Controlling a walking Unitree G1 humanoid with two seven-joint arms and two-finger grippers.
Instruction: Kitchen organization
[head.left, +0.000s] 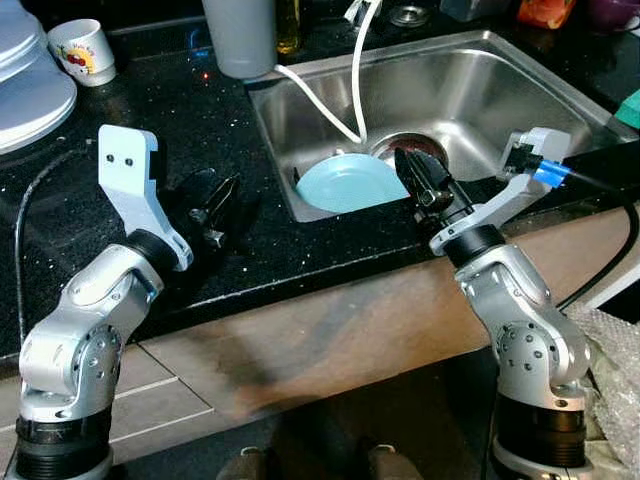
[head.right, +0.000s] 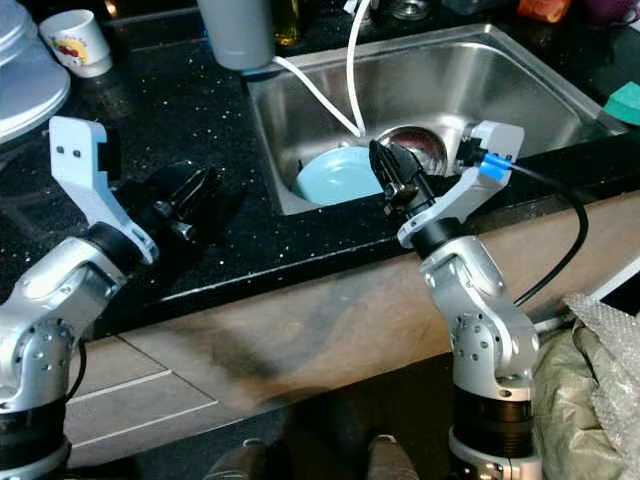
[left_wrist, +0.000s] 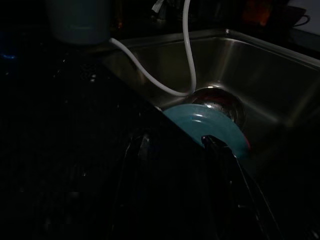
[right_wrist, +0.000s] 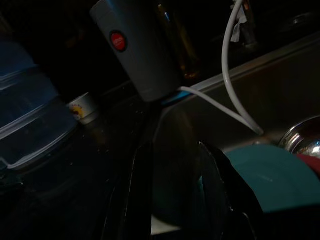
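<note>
Nearest to me, the robot's two silver arms rise over the wooden front edge of the black speckled stone countertop (head.left: 230, 130). The left gripper (head.left: 215, 208) hovers low over the counter just left of the sink, its two long black fingers parted a moderate way with nothing between them, pointing toward the basin. The right gripper (head.left: 420, 175) reaches over the sink's near rim — its fingers stand a little apart, empty, their tips at the right edge of the round pale-blue plate (head.left: 345, 183). That plate is, I judge, the thing to be dealt with: it rests in the near left part of the stainless steel sink (head.left: 500, 90), tilted up against the front wall, so it lies just ahead and to the left of the right gripper, plainly the nearer one. The left gripper is kept from it by the sink's left wall. Beside the plate sits a round metal bowl, and a thin white hose (head.left: 355, 90) loops down into the basin. Farther back stand a tall grey container (head.left: 240, 35) at the sink's far left corner and a small white printed cup (head.left: 82, 50) — apart, near a pale lidded tub (head.left: 25, 75).
</note>
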